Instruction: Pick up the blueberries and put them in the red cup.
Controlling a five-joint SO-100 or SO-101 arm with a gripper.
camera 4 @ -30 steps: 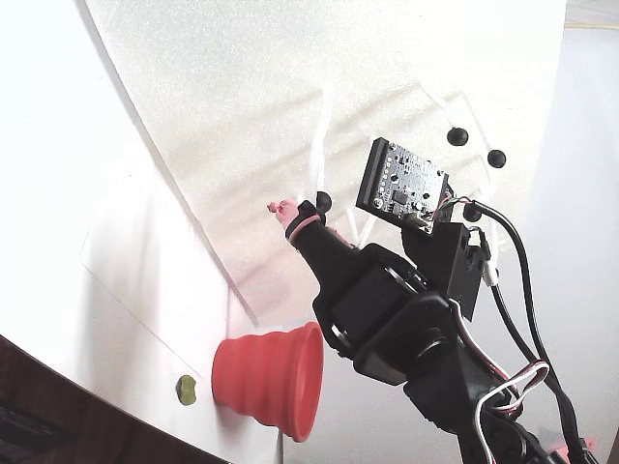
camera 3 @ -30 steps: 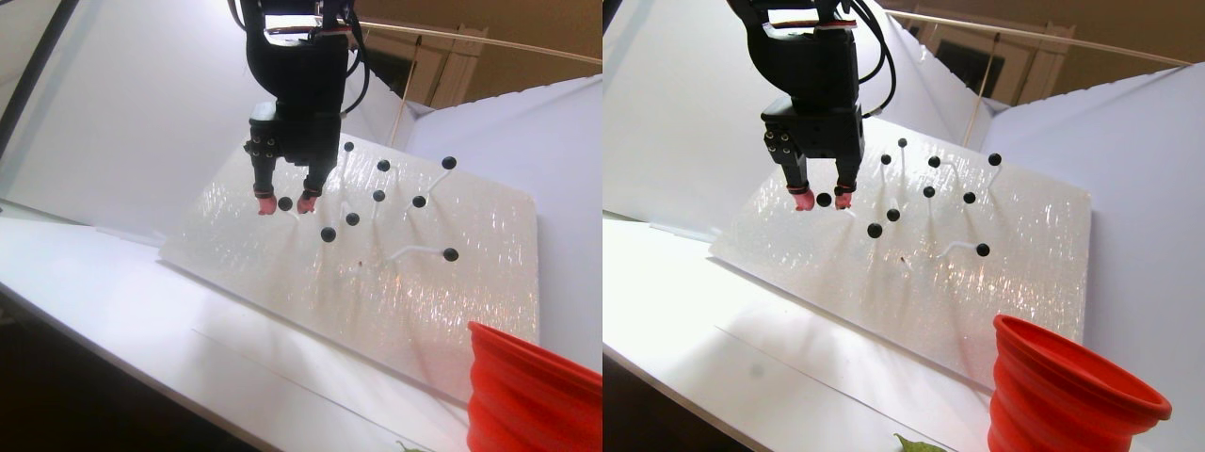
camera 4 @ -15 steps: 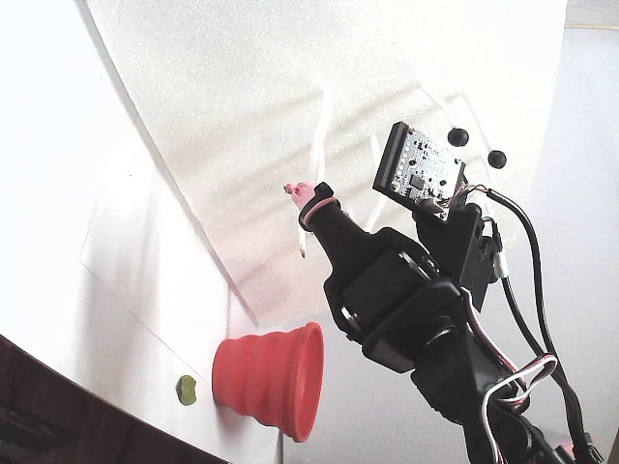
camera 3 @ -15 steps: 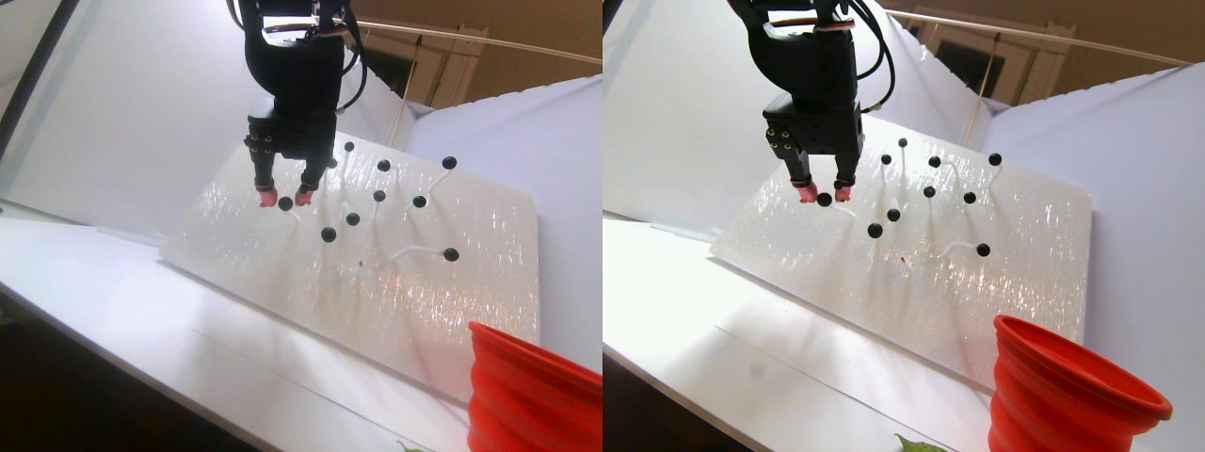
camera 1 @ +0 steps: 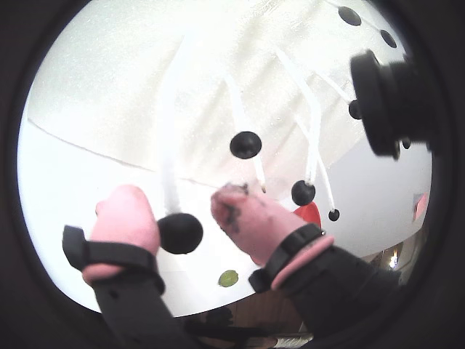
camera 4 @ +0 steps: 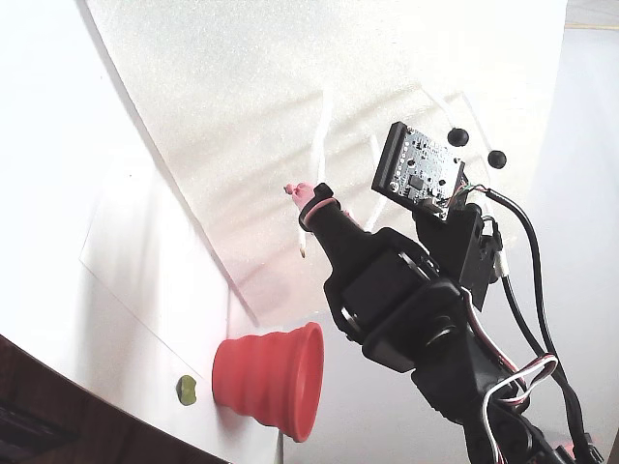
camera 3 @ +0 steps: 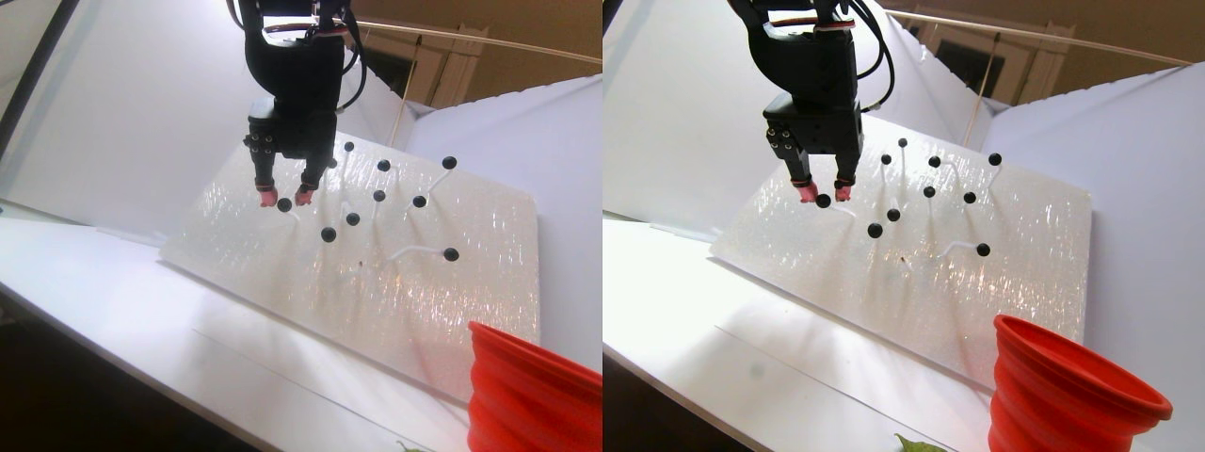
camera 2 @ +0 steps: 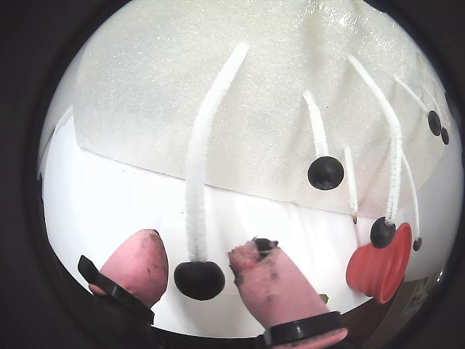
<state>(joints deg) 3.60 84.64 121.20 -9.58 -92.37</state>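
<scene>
Pink-tipped black fingers (camera 2: 200, 273) apart, straddling one glossy black blueberry ball (camera 2: 199, 280) on thin white stem; whether tips touch it, cannot tell. Remaining blueberries (camera 3: 378, 196) stand on stems across white foam board (camera 3: 442, 292), toward 3 o'clock of fingers in stereo pair view. Red ridged plastic cup (camera 3: 1068, 400) on white table (camera 3: 113, 282), at 5 o'clock, well apart. Small yellow-green blob (camera 4: 185, 390) beside cup in fixed view.

Black arm (camera 4: 406, 309), pink-tipped fingers (camera 2: 276, 287), exposed circuit board (camera 4: 419, 172), black cables (camera 4: 522, 290).
</scene>
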